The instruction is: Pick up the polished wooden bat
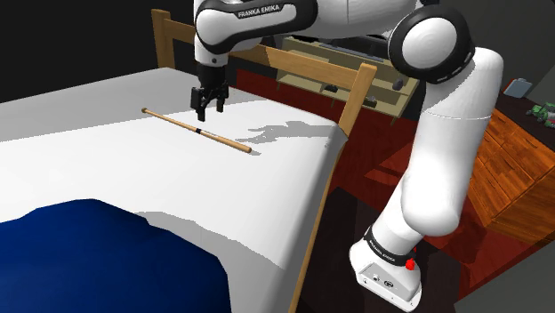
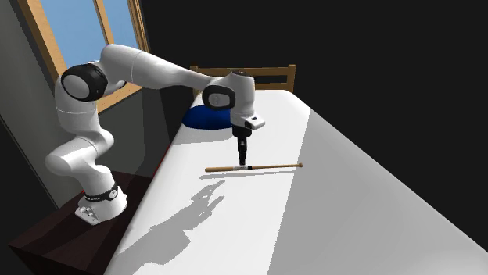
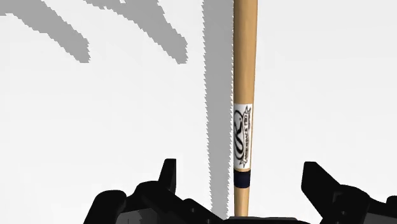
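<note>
You're looking at a bedroom in a home: a bed (image 1: 133,169) with a white sheet, a wooden frame (image 1: 356,98) and a dark blue blanket (image 1: 89,258), a wood-framed window (image 2: 82,27) beside it, and shelves (image 1: 307,82) holding small things beyond

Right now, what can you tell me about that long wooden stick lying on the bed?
It is a slim baseball bat of pale, smooth wood, tapering from a thicker barrel to a thin handle. Near its middle it carries a white printed label beside a dark band. It lies flat on the white bed, touching nothing but the bed's surface. The robot's black hand hangs just above the label, with its fingers open on either side and not touching the bat.
</note>
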Tool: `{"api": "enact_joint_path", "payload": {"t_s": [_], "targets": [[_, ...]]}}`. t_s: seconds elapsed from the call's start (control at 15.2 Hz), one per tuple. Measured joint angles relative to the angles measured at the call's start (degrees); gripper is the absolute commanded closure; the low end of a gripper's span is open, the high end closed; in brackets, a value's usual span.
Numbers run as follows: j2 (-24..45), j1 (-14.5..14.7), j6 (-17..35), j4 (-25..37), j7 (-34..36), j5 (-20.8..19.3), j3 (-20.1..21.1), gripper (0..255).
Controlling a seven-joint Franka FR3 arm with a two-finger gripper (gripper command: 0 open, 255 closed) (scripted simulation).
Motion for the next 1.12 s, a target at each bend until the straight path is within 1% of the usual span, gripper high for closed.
{"api": "enact_joint_path", "payload": {"t_s": [0.13, 0.26, 0.73, 0.79, 1.12], "targets": [[5.5, 0.8, -1.4, 6.5, -0.1, -0.7, 0.3, 0], [9.3, 1.3, -2.1, 10.4, -0.5, -1.0, 0.5, 0], [11.5, 1.6, 1.8, 8.7, -0.4, -1.3, 0.5, 0], [11.7, 1.6, 2.0, 8.6, -0.4, -1.3, 0.5, 255], [11.7, 1.6, 2.3, 8.6, -0.3, -1.4, 0.4, 255]]}}
